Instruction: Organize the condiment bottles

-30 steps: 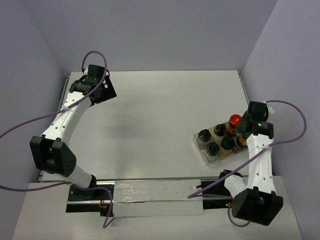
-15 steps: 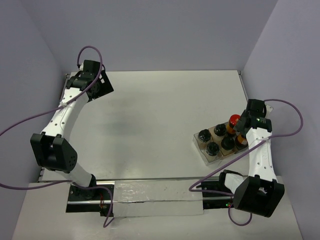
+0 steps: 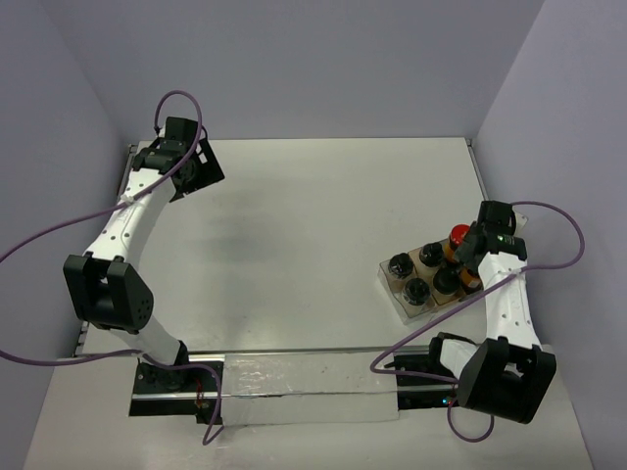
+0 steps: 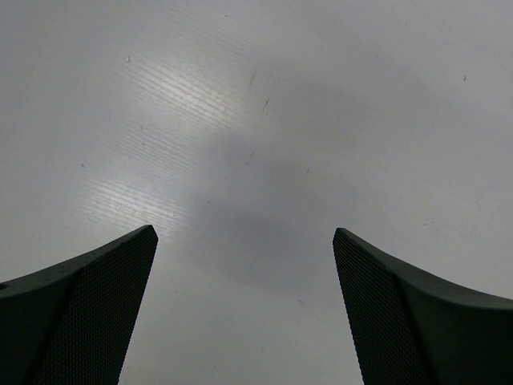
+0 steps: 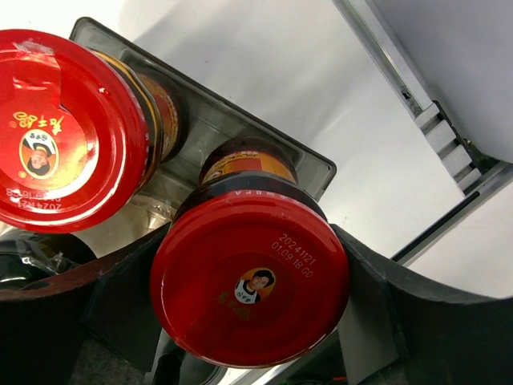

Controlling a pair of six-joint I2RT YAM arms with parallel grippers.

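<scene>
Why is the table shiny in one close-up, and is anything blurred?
Left wrist view: light glares in a pale streak off the table, a soft shadow beside it. Right wrist view: the jar between the fingers is sharp, its cap print readable; the right end effector around it is dark and soft. Top view: even light, faint shadows.

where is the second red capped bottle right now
Right wrist view, centre: the red-capped bottle sits in the tray's corner, between the right pincer's fingers, beside the other red-capped bottle.
</scene>
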